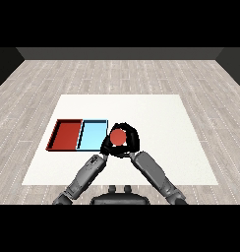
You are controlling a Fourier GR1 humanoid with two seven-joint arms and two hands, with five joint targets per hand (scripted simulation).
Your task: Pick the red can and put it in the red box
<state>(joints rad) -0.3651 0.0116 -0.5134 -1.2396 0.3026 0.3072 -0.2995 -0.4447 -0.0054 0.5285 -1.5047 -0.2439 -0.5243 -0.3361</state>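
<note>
The red can shows its round red top just right of the light blue tray, near the table's front middle. My right hand is shut on it, with black fingers curled round its far side and right side. Whether the can stands on the table or is lifted I cannot tell. The red tray lies left of the blue one and holds nothing. My left hand sits close against the can's left side, at the blue tray's near right corner, and partly merges with the right hand.
The two trays lie side by side, touching, on the left half of the white table. Both grey forearms reach in from the lower corners and meet near the can. Grey wooden floor surrounds the table.
</note>
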